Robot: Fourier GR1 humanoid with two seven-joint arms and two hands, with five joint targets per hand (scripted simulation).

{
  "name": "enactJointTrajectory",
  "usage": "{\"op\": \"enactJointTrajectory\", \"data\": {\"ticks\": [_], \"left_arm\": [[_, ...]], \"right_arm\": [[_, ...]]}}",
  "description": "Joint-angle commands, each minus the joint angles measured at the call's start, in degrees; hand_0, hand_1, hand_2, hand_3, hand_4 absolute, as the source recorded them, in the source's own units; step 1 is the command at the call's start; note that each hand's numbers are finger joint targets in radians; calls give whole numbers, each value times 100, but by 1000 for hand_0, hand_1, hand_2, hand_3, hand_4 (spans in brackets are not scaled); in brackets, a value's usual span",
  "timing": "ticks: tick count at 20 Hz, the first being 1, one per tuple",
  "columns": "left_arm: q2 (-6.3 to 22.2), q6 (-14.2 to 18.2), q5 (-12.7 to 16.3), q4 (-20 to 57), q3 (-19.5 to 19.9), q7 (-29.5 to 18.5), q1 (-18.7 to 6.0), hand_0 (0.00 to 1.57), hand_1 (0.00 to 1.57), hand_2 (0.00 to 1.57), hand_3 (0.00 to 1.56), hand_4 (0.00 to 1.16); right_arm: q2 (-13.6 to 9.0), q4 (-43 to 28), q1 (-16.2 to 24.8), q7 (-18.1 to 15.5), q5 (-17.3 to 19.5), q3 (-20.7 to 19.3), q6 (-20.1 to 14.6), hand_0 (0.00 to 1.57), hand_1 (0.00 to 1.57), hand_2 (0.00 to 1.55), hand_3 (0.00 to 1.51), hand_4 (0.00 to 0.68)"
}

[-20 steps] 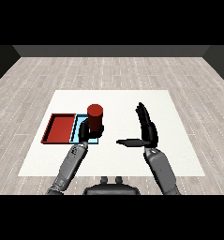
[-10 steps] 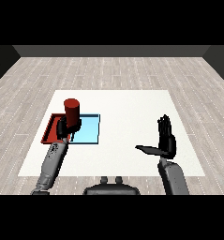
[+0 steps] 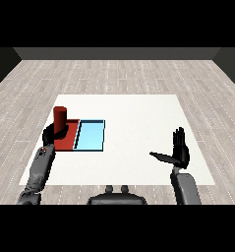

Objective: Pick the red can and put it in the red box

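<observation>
The red can [image 3: 60,117] stands upright over the red tray [image 3: 69,137] at the table's left side. My left hand [image 3: 52,134] is curled round the can's lower part, so the can's base is hidden. Whether the can rests on the tray floor I cannot tell. The light blue tray [image 3: 91,136] lies directly right of the red one and holds nothing. My right hand [image 3: 177,154] hovers over the table's right side, far from both trays, fingers straight up and thumb pointing left.
The white table [image 3: 133,118] stretches between the trays and the right hand. Its front edge runs beneath both forearms. Grey wood floor surrounds it.
My left hand has carried the can further left, from the trays' shared edge to over the red tray. My right hand has drawn back toward me and to the right.
</observation>
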Motion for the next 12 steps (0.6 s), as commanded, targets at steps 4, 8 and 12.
{"op": "enactJointTrajectory", "data": {"ticks": [4, 8, 12], "left_arm": [[-128, 523, -554, 2500, 90, -413, -877, 1571, 1571, 1550, 1475, 1022], [-180, 412, -730, 3410, -39, 52, -910, 29, 29, 370, 124, 708], [-350, 785, -849, 4082, 14, 248, -1363, 566, 566, 661, 570, 633]], "right_arm": [[-43, 778, -674, 97, 176, -221, -170, 0, 0, 0, 0, 0], [18, 1077, -627, -112, 264, -220, -200, 0, 0, 0, 0, 0], [-21, 1338, -787, -153, 367, -320, -285, 0, 0, 0, 0, 0]]}}
